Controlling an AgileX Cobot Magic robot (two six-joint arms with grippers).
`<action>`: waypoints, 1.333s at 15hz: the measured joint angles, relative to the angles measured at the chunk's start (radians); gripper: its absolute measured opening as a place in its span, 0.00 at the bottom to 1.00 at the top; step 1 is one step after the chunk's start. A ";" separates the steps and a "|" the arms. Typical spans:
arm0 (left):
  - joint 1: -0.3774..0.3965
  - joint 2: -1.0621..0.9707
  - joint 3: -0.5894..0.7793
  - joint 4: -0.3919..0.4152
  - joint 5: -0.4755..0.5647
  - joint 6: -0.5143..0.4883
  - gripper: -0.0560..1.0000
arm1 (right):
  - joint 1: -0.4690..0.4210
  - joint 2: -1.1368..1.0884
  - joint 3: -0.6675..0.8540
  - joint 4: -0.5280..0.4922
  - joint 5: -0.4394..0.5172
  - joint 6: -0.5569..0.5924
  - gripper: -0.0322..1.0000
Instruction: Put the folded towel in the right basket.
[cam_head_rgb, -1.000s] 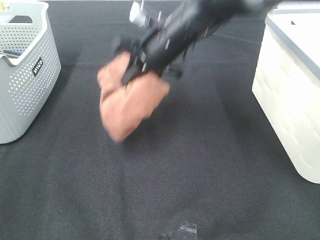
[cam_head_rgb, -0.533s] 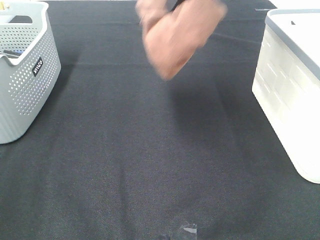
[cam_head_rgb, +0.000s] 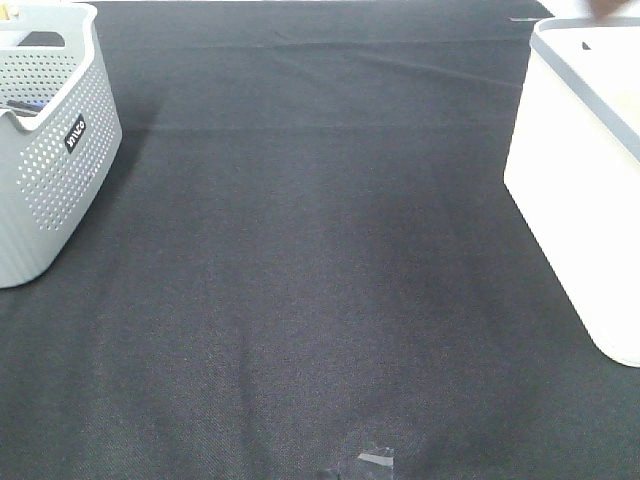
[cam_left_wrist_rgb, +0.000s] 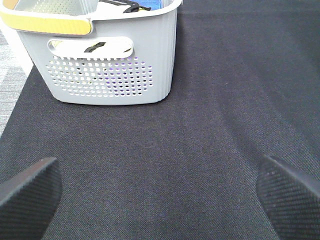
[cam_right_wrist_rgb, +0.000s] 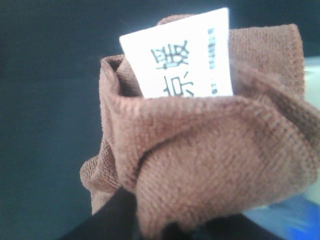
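Observation:
The folded brown towel (cam_right_wrist_rgb: 210, 155), with a white printed label (cam_right_wrist_rgb: 187, 57), fills the right wrist view. My right gripper (cam_right_wrist_rgb: 150, 227) is shut on it; only a dark bit of finger shows under the cloth. Towel and right arm are almost out of the exterior high view. The right basket (cam_head_rgb: 585, 150) is white with a grey rim and stands at the right edge of the black cloth. My left gripper (cam_left_wrist_rgb: 160, 200) is open and empty, well above the cloth, its fingertips (cam_left_wrist_rgb: 27, 192) wide apart.
A grey perforated basket (cam_head_rgb: 45, 150) holding some items stands at the left edge; it also shows in the left wrist view (cam_left_wrist_rgb: 110, 65). The black table cloth (cam_head_rgb: 320, 260) lies between the two baskets. A scrap of tape (cam_head_rgb: 375, 460) lies near the front edge.
The right arm has lifted the towel up and to the right, almost out of the exterior high view. The baskets have not moved.

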 joint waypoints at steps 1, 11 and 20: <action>0.000 0.000 0.000 0.000 0.000 0.000 0.99 | -0.064 -0.002 0.044 -0.087 0.000 0.000 0.19; 0.000 0.000 0.000 0.000 0.000 0.000 0.99 | -0.141 0.192 0.213 -0.138 -0.002 0.008 0.41; 0.000 0.000 0.000 0.000 0.000 0.000 0.99 | -0.114 0.174 0.213 -0.135 -0.002 0.024 0.98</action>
